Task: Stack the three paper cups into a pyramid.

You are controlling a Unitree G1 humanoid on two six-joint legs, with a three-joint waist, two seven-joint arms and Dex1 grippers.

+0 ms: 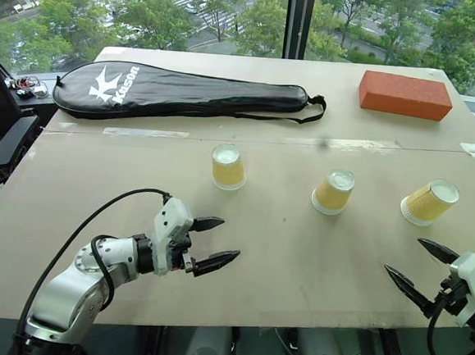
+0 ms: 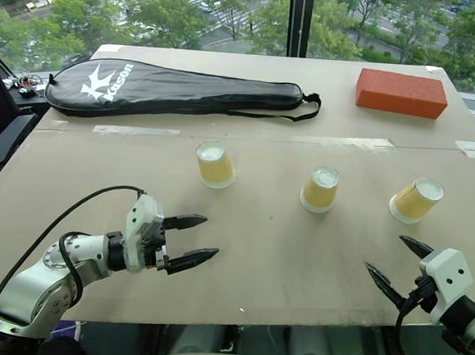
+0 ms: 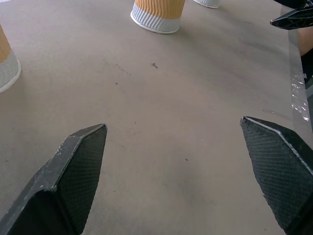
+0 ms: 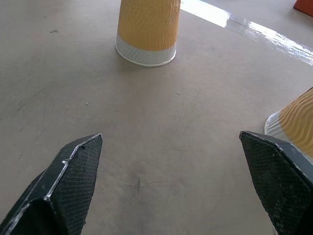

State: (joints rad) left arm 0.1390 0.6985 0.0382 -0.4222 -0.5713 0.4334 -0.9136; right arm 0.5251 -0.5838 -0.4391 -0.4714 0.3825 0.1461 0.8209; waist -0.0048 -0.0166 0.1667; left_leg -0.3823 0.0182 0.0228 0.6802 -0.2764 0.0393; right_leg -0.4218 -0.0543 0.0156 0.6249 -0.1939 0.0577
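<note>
While all three paper cups stand upside down and apart on the table (image 1: 296, 264), nothing is stacked and neither gripper holds anything.

Racket bag: a black zipped racket bag (image 1: 178, 93) with white lettering lies along the far left of the table, its strap end pointing right.

Left gripper: the left gripper (image 1: 214, 243) hovers over the near left of the table, pointing right and slightly far, both black fingers spread wide with bare tabletop between them; the left wrist view shows the same wide gap between its fingers (image 3: 73, 171).

Left cup: the left cup (image 1: 228, 167) stands rim down, white base up, at mid-depth, beyond the left gripper and apart from it.

Middle cup: the middle cup (image 1: 333, 191) stands rim down to the right of the left cup, well apart from it, near the table's centre line.

Brick: an orange brick-like block (image 1: 405, 94) lies flat at the far right of the table, well behind the cups.

Right cup: the right cup (image 1: 430, 201) stands rim down near the right edge, separate from the middle cup.

Right gripper: the right gripper (image 1: 416, 266) hangs over the near right edge, pointing left and far, its fingers wide apart and empty, with the right cup just beyond its far finger.
</note>
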